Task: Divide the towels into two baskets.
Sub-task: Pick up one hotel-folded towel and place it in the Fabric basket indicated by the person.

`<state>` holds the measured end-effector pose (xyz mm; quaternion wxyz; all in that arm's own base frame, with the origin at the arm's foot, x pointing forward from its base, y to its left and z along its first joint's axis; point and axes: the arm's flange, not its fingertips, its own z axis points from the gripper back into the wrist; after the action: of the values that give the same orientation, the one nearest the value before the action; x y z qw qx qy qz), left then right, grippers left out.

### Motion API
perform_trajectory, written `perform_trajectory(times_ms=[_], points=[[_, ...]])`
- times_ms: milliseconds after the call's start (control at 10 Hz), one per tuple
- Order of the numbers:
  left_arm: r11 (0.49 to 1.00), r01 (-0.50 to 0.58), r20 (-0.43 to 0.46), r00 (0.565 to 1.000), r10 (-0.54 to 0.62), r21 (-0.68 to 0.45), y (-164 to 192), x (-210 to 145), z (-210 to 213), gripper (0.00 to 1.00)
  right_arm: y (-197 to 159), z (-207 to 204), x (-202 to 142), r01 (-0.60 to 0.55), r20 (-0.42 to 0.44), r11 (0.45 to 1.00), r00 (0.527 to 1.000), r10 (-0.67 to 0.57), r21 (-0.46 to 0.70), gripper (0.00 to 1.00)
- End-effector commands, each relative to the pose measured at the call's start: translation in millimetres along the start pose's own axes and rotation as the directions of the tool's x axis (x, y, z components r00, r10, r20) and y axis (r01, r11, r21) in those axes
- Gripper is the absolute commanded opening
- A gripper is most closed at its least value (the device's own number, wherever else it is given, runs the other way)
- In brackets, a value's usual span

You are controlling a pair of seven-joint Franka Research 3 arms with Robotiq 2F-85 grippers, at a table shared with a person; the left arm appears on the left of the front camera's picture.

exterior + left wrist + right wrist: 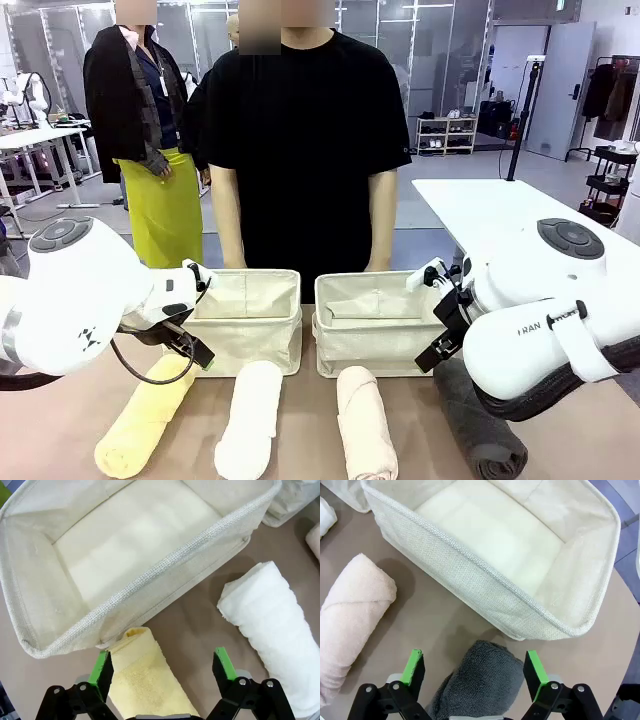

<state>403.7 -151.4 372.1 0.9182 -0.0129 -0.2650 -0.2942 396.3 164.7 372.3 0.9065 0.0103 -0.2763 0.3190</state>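
Alignment is the finding that matters. Your left gripper has its jaws spread wide and holds nothing. It hangs over the yellow towel, close to the end that lies just beside the near wall of the left basket. The roll's long axis runs from that wall back toward the robot, so the green pads stand one on each side of it, square across the roll.

Your right gripper is likewise wide open and empty, and it straddles the dark grey towel the same way. That towel's end stops just short of the right basket.

The white towel and the pinkish-beige towel lie between those two on the table, each roughly parallel to its neighbours. White is nearer your left arm, beige nearer your right.

Both baskets are empty, their floors bare. All four towels are outside, so I judge the sorting not yet begun. A straight descent on each side looks sufficient.
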Motion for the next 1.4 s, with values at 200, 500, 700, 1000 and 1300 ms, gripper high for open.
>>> perform_trajectory(times_ms=[200, 500, 700, 1000, 1300], points=[[1.0, 0.0, 0.0, 1.0, 0.0, 0.0, 0, 0, 0, 1.0, 0, 0, 0, 0.0, 0.0, 1.0, 1.0, 0.0, 0.0, 1.0], [1.0, 0.0, 0.0, 1.0, 0.0, 0.0, 0, 0, 0, 1.0, 0, 0, 0, 0.0, 0.0, 1.0, 1.0, 0.0, 0.0, 1.0], [1.0, 0.0, 0.0, 1.0, 0.0, 0.0, 0, 0, 0, 1.0, 0, 0, 0, 0.0, 0.0, 1.0, 1.0, 0.0, 0.0, 1.0], [1.0, 0.001, 0.0, 1.0, -0.001, 0.0, 0, 0, 0, 1.0, -1, 0, 0, 0.0, 0.0, 1.0, 1.0, 0.0, -0.001, 1.0], [0.999, 0.027, 0.029, 0.999, -0.026, -0.04, 15, 18, 27, 1.0, -25, 29, 25, 0.017, 0.018, 1.0, 1.0, -0.017, 0.012, 1.0]])
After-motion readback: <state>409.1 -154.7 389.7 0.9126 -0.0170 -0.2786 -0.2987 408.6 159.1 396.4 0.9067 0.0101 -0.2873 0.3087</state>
